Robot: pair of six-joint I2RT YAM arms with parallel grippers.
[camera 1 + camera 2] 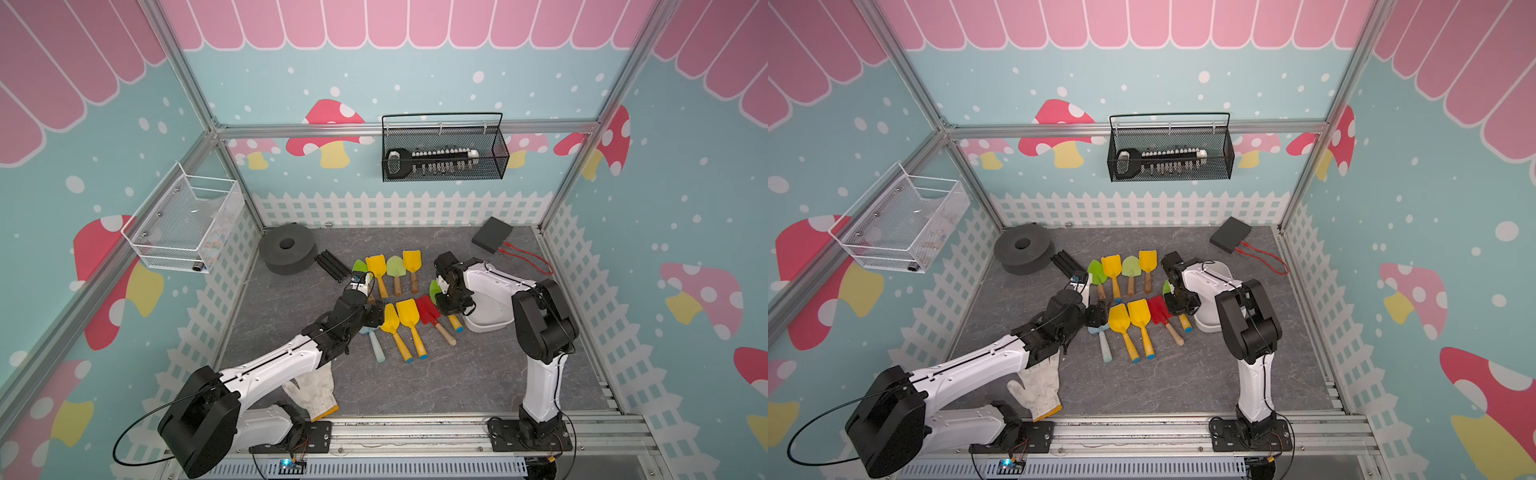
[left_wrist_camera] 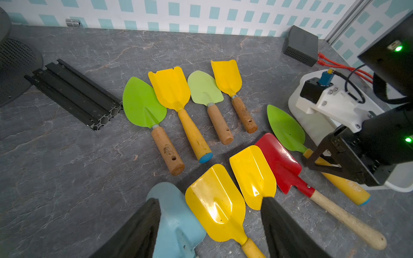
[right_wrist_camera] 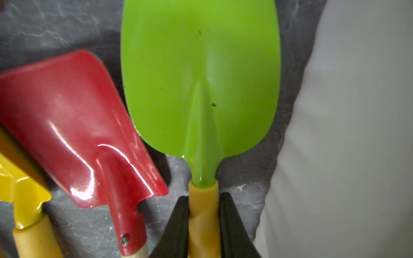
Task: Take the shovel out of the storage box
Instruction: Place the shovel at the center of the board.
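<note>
Green blade, yellow handle: the shovel (image 3: 201, 89) is already outside the storage box (image 3: 346, 134), low over the grey table between the box's white wall and the red shovel (image 3: 73, 125). I cannot tell whether it touches the tabletop. The right gripper (image 3: 203, 201) pinches the handle just behind the blade's neck.

From where I stand, the gap is the worry. The blade hangs close to the red shovel on one side and the box on the other, so a sideways swing could knock either. The round handle is held near one end, so the weight could twist it in the pinch.

The left gripper (image 2: 210, 201) is spread wide and holds nothing. It hovers above a yellow shovel (image 2: 219, 219) and a blue shovel (image 2: 176, 214).

The right arm hides most of the box, and the part that shows in a top view (image 1: 486, 322) holds nothing. On the back wall, the black wire basket (image 1: 444, 153) holds a long black-and-white tool. I cannot make out what is in the white mesh basket (image 1: 187, 224) on the side wall.
</note>
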